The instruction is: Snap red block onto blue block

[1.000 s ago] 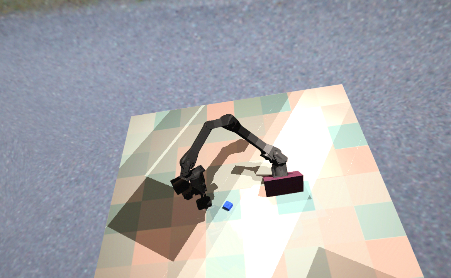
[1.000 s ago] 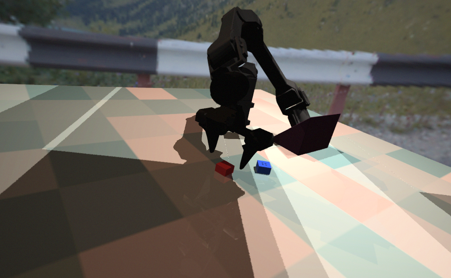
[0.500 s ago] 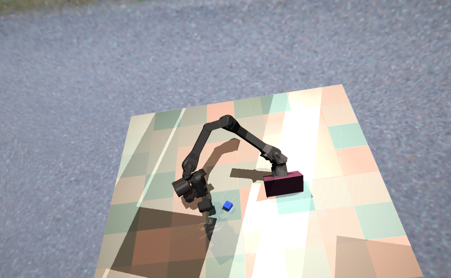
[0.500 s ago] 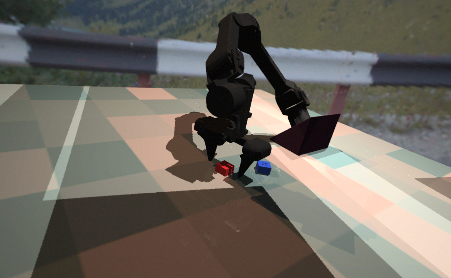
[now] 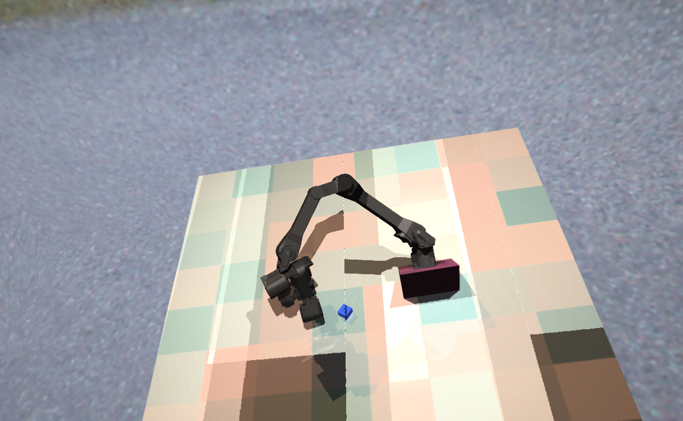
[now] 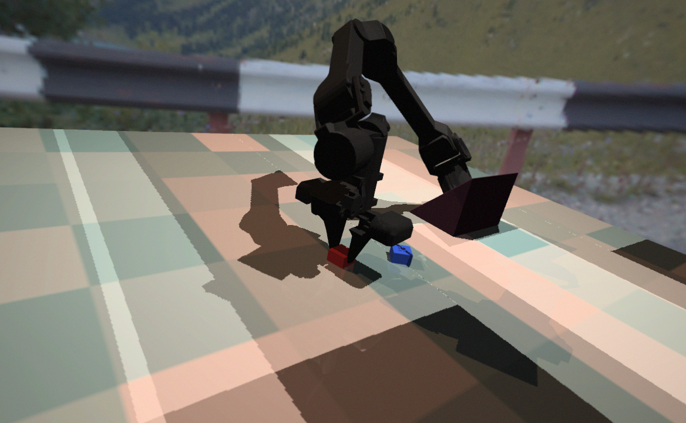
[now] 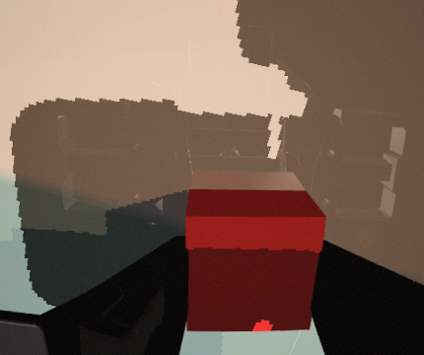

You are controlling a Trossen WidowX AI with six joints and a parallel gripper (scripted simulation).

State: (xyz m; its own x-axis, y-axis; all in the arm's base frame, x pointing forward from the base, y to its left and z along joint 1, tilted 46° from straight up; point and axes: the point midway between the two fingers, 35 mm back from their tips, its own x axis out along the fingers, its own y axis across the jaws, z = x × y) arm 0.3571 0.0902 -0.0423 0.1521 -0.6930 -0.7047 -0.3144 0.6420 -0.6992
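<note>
Red block (image 6: 338, 256) (image 7: 253, 291), down at table (image 5: 521, 245) (image 6: 19, 342) level by the look of it, between the 2 fingertips of the claw (image 5: 300, 309) (image 6: 342, 253) (image 7: 247, 254). Clamped on that block: 1 finger against each of 2 opposite sides in the wrist view, no gap visible at either. Hidden from above. Long axis: cannot tell; near square in outline, faces foreshortened.

Blue block (image 5: 344, 311) (image 6: 401, 256) near, just past the finger on the base side, not touching. Seen from above, to the right of the claw, between claw and maroon base box (image 5: 430, 282) (image 6: 482, 205). Out of the wrist view. Only 1 arm (image 5: 302, 222) (image 6: 347, 57), so no choice of reach. Containers: 0 seen.

Judged at the grasp; pressing not yet begun. Next, probably: lift straight up, clear the blue top, shift towards the base, match edges, lower, press, release. Worth watching: low travel, likely to knock blue aside with the near finger; also any twist between the 2 blocks, likely to spoil the click.
</note>
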